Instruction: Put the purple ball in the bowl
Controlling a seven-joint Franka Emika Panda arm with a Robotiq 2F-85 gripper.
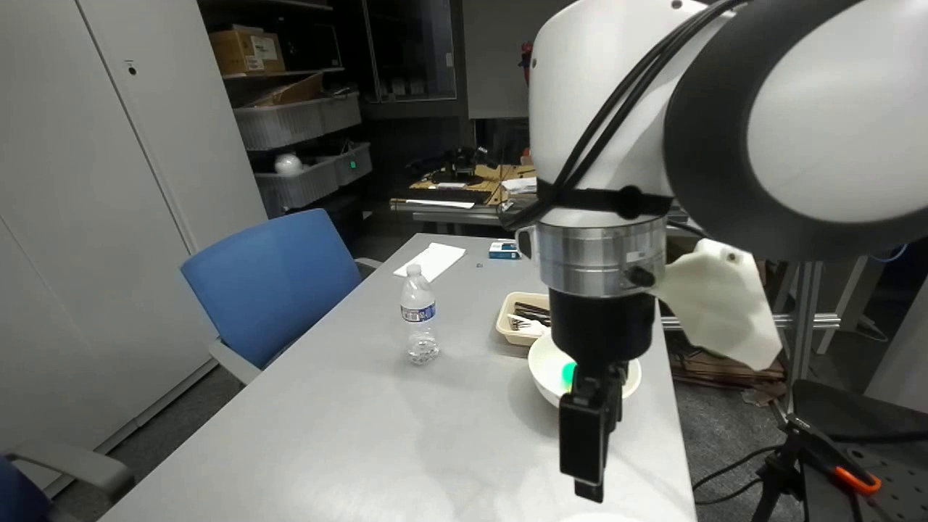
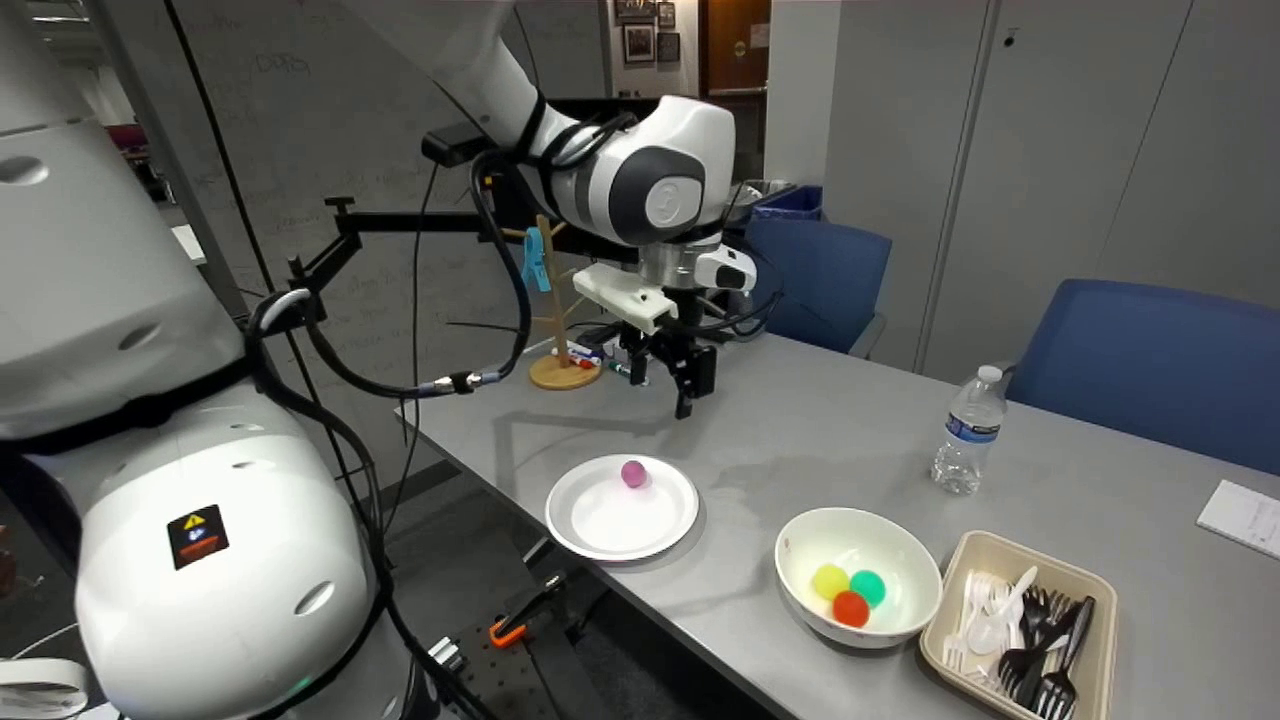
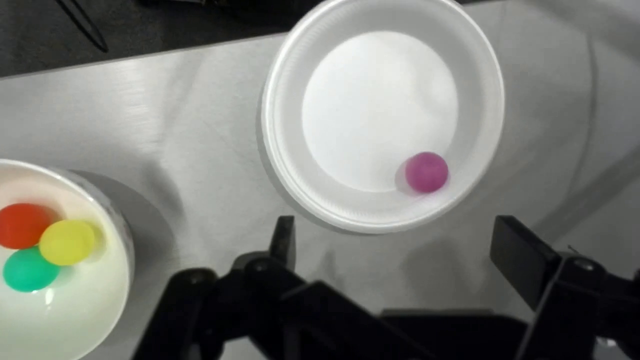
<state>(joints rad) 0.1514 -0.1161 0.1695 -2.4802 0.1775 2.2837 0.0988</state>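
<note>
The small purple ball [image 2: 634, 474] rests on a white plate [image 2: 605, 520], near the plate's edge. It also shows in the wrist view [image 3: 426, 172], lying inside the plate [image 3: 370, 100]. The white bowl [image 2: 905, 545] holds a yellow, a green and a red-orange ball; it shows at the left of the wrist view [image 3: 75, 315] and partly behind the gripper in an exterior view [image 1: 542, 373]. My gripper [image 2: 662, 395] is open and empty above the table, beside the plate. In the wrist view its fingers [image 3: 395, 235] are wide apart, with the plate's rim beyond them.
A tan tray [image 2: 1098, 640] of plastic cutlery stands next to the bowl. A water bottle [image 2: 970, 430] stands upright behind them. A wooden stand [image 2: 565, 373] with markers is near the table's far corner. The table edge [image 3: 150, 54] runs close to the plate.
</note>
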